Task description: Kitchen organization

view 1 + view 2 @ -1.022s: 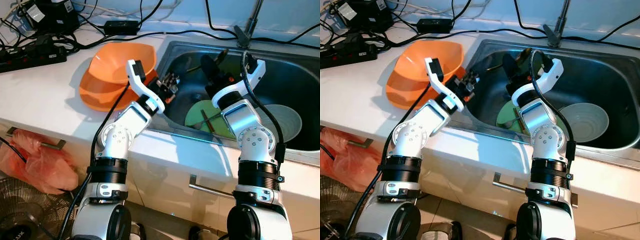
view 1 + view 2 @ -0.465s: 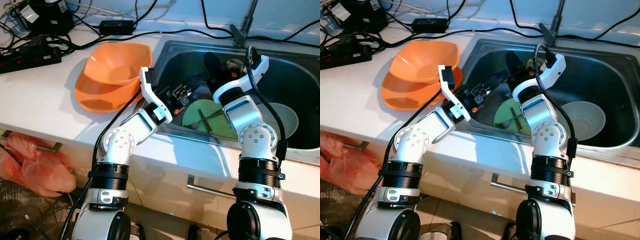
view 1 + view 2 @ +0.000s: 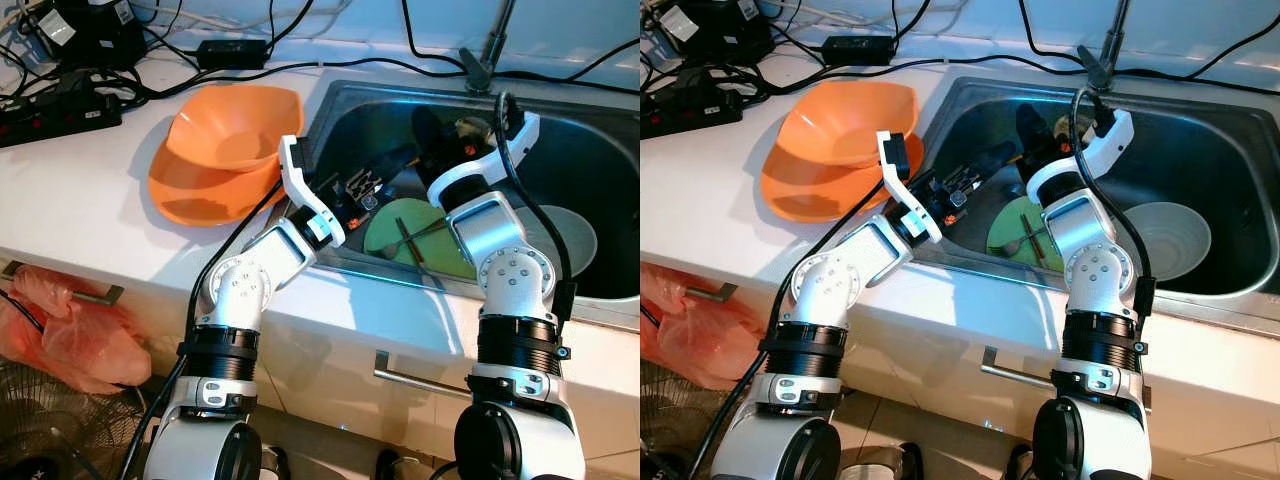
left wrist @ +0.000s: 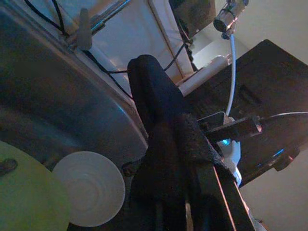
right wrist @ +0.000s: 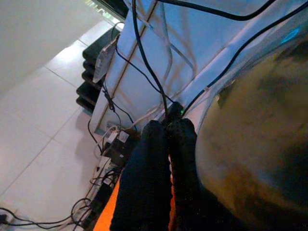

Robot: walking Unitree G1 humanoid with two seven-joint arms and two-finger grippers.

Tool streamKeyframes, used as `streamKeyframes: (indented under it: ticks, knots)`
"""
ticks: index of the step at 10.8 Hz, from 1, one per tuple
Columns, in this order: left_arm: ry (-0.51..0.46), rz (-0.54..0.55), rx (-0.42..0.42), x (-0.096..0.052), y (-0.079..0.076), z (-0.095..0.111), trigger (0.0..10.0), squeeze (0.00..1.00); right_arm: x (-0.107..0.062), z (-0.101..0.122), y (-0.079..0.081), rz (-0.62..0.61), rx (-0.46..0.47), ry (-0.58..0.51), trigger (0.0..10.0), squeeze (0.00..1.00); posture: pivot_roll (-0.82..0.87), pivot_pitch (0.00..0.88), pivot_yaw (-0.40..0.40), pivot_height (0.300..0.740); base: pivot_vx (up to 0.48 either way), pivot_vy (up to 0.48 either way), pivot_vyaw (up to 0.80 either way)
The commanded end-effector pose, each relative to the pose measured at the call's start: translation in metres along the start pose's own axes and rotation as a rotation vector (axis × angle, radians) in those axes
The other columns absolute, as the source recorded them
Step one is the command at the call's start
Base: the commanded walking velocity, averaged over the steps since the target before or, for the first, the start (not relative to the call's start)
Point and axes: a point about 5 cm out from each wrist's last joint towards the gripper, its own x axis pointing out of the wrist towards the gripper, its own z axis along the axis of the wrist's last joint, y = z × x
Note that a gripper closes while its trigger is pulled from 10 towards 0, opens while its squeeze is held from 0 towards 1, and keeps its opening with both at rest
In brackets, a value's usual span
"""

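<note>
A black power strip lies on the white counter beyond the far-left corner, amid tangled black cables. A black adapter block sits on the counter's back edge. Below the counter's front edge, a pink plastic bag hangs from a metal drawer handle. Another handle shows further right under the counter.

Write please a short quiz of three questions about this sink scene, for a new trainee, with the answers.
1. True or false: the green plate lies on the counter.
2. What lies on the green plate?
A. a sponge
B. chopsticks
C. a cup
3. Which dishes are stacked on the counter, left of the sink?

Key:
1. False; it lies in the sink.
2. B, the chopsticks.
3. The orange bowls.
</note>
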Motion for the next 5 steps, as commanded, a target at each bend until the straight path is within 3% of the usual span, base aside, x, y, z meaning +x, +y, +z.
streamKeyframes:
  ticks: [1, 4, 5]
  knots:
    - [-0.107, 0.083, 0.024, -0.004, 0.008, 0.015, 0.0, 0.0, 0.001, 0.001, 0.003, 0.013, -0.017, -0.003, 0.0, 0.0, 0.03, 0.11, 0.078, 0.74, 0.0, 0.0, 0.0]
    - [-0.14, 0.129, 0.096, -0.008, 0.013, 0.026, 0.0, 0.0, 0.001, 0.001, 0.003, 0.012, -0.018, -0.001, 0.0, 0.0, 0.03, 0.109, 0.078, 0.74, 0.0, 0.0, 0.0]
    - [-0.115, 0.14, 0.121, -0.008, 0.014, 0.023, 7.9, 1.0, 0.001, 0.001, 0.003, 0.013, -0.018, -0.001, 0.0, 0.0, 0.03, 0.109, 0.078, 0.74, 0.0, 0.0, 0.0]
